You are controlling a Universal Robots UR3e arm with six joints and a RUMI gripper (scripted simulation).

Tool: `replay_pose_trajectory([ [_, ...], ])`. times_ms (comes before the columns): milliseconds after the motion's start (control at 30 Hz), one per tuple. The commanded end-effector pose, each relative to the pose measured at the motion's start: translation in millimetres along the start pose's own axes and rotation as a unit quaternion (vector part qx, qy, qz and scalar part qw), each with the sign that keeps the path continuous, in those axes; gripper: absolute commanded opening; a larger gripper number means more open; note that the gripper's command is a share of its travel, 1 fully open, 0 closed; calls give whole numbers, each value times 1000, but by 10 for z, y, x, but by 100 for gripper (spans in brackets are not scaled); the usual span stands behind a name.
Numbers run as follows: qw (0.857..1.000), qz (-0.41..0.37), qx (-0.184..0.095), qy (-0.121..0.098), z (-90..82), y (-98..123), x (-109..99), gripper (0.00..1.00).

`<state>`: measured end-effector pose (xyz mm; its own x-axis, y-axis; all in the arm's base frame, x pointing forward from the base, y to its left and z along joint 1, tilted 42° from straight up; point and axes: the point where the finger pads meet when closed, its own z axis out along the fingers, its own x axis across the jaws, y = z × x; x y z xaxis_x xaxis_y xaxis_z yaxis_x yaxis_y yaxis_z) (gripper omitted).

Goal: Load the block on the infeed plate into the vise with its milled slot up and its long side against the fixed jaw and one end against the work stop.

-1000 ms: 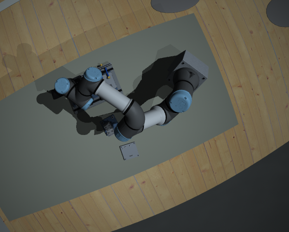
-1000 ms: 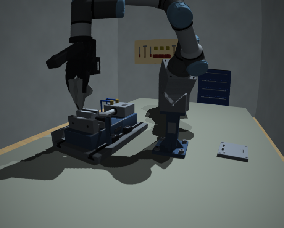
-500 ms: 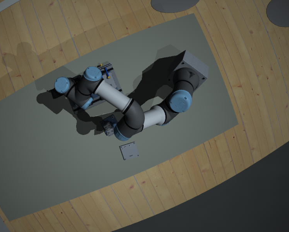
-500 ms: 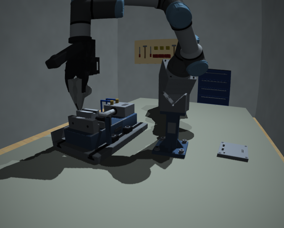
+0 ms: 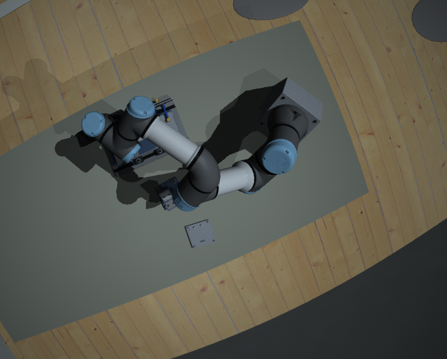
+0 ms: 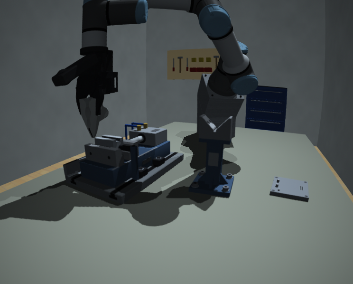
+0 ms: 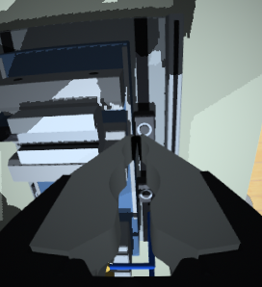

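— What's the gripper [image 6: 92, 134] doing over at the left?

— It's clenched tight, the fingertips pressed together with nothing between them. It points straight down, its tip hanging just above the near end of the vise [image 6: 122, 158], not quite touching anything as far as I can see.

— And the part?

— A pale block [image 6: 109, 141] lies between the vise jaws, low in the gap. From the wrist view it shows as a light slab [image 7: 55, 140] with a groove along its length, facing up. Whether it sits tight against the fixed jaw or the work stop, I can't tell.

— The V-block?

— The V-block [image 6: 216, 126] on its post holds nothing. Further right, the infeed plate [image 6: 290, 188] lies flat on the table [image 6: 262, 238], nothing on it.

— Anything hidden?

— From above, the arm [image 5: 169, 138] covers most of the vise [image 5: 173, 111]; the gripper itself is out of sight there.
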<state>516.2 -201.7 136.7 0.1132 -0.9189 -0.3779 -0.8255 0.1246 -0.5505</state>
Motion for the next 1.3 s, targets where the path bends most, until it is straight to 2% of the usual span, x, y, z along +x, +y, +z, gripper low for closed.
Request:
replay_pose_trajectory([
  [0, 1000, -1, 0, 0, -9, -8, 72, 0],
  [633, 1000, -1, 0, 0, -72, -8, 82, 0],
  [1133, 1000, -1, 0, 0, -433, -8, 82, 0],
  [1267, 1000, -1, 0, 0, -477, -8, 82, 0],
])
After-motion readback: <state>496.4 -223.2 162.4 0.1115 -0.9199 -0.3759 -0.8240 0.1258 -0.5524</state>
